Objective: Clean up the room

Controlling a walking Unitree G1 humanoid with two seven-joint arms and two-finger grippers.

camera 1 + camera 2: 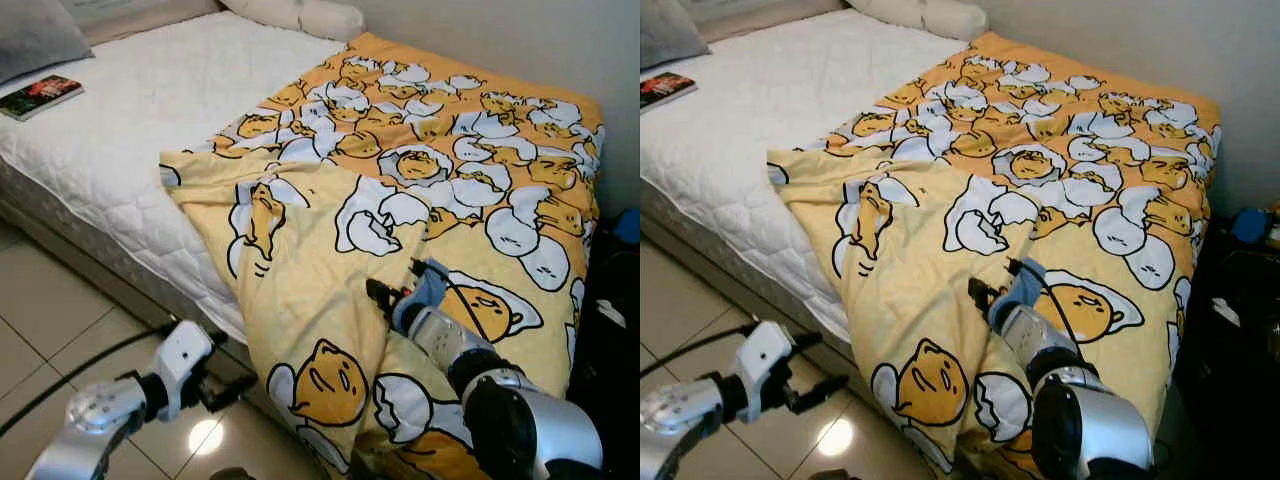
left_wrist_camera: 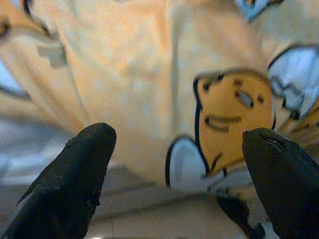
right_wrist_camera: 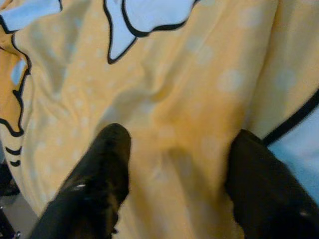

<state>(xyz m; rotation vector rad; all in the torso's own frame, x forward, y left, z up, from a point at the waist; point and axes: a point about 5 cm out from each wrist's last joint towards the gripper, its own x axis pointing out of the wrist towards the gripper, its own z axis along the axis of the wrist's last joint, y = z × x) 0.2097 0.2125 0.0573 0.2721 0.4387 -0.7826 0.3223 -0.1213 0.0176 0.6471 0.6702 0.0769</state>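
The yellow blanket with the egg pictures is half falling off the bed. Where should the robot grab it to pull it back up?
Probably at the loose edge of the blanket that droops over the bed side toward the floor. The cloth bunches into soft folds there, easy to pinch. The right gripper already lies on it, fingers open around a ridge of fabric; the open left gripper could come from the floor side.

blanket (image 1: 420, 170) on bed (image 1: 150, 110) right | book (image 1: 40, 96) far left

No lettering can be read: the book's (image 1: 40, 96) cover (red and dark, on the bed (image 1: 150, 110)) is too small.
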